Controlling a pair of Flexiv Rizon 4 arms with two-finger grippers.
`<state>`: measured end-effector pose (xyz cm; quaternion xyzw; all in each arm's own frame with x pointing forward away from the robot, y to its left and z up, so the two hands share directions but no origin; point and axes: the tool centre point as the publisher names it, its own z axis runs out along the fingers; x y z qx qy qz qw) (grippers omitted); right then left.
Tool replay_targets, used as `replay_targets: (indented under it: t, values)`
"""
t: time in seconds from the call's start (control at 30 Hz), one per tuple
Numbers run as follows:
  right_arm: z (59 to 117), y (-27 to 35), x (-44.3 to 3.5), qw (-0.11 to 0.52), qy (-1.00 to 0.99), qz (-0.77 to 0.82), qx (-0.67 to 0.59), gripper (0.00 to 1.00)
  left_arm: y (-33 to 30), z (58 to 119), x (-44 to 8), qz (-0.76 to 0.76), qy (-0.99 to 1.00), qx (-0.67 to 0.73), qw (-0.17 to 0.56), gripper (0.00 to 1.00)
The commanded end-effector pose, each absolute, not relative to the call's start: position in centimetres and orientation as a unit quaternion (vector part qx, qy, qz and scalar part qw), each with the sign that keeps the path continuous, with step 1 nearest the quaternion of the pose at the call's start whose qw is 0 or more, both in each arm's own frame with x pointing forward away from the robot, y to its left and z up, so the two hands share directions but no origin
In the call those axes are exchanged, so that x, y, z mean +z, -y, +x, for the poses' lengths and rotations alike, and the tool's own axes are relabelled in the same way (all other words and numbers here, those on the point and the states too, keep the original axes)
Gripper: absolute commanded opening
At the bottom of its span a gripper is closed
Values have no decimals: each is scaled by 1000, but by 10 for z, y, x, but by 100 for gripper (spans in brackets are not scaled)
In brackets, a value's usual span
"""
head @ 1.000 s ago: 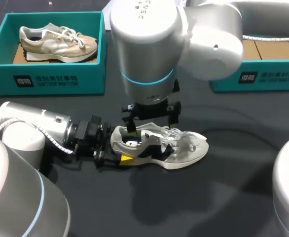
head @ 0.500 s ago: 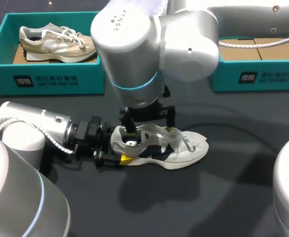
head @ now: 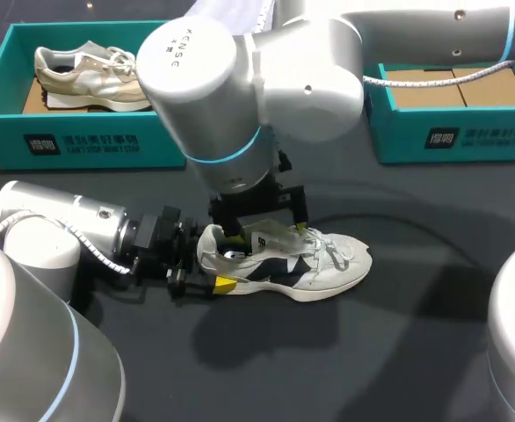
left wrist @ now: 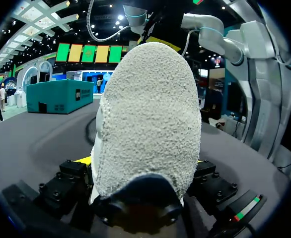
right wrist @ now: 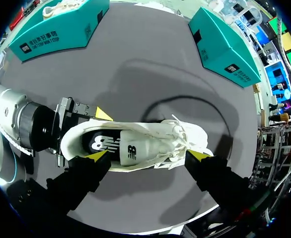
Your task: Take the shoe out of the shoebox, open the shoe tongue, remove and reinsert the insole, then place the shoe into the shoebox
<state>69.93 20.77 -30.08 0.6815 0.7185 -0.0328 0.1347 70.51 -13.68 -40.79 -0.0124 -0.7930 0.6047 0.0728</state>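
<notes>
A white and navy shoe [head: 303, 262] lies on its sole on the dark table, toe to the right. From the left, my left gripper [head: 209, 262] is shut on the shoe's heel [left wrist: 150, 119], which fills the space between its fingers [left wrist: 83, 159]. My right gripper [head: 268, 233] hangs open just over the shoe. One yellow tip is at the heel opening, the other by the laces [right wrist: 178, 136]. Between its fingers [right wrist: 100, 156] I see the white tongue [right wrist: 130, 151] and the dark insole [right wrist: 102, 144] inside the shoe.
A teal shoebox [head: 90, 145] at the back left holds a beige shoe [head: 99, 70]. A second teal shoebox [head: 455, 132] stands at the back right with cardboard inside. My right arm's large body [head: 240, 79] hangs over the table's middle.
My right arm has swung to the left and its gripper has shifted slightly left over the shoe. The left gripper and the shoe have stayed put.
</notes>
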Motion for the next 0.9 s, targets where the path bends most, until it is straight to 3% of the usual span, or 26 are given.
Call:
replay_targets:
  t: [0.03, 0.9]
  values:
    - [693, -220, -311, 158, -694, 700, -51, 100, 137, 704, -408, -12, 794, 604, 72, 0]
    - [696, -217, -334, 221, -657, 714, -100, 100, 137, 704, -408, -12, 794, 604, 72, 0]
